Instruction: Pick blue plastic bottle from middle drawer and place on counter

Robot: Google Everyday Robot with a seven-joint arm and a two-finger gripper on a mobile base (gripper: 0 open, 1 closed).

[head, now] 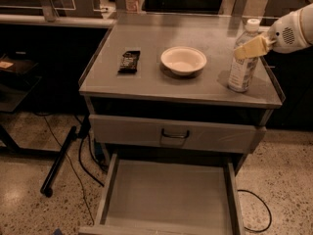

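The blue plastic bottle (240, 73), clear with a white cap and pale label, stands upright on the right side of the counter (146, 80), near its right rim. My gripper (246, 50) reaches in from the upper right and is shut around the bottle's upper part, just below the cap; one yellowish finger (253, 47) crosses in front of it. The middle drawer (166, 195) is pulled open below, and its grey floor is bare.
A white bowl (183, 60) sits mid-counter, left of the bottle. A dark snack packet (129, 61) lies further left. A shut drawer front with a dark handle (174, 133) sits above the open drawer. Cables and a black pole (58, 160) lie on the floor at left.
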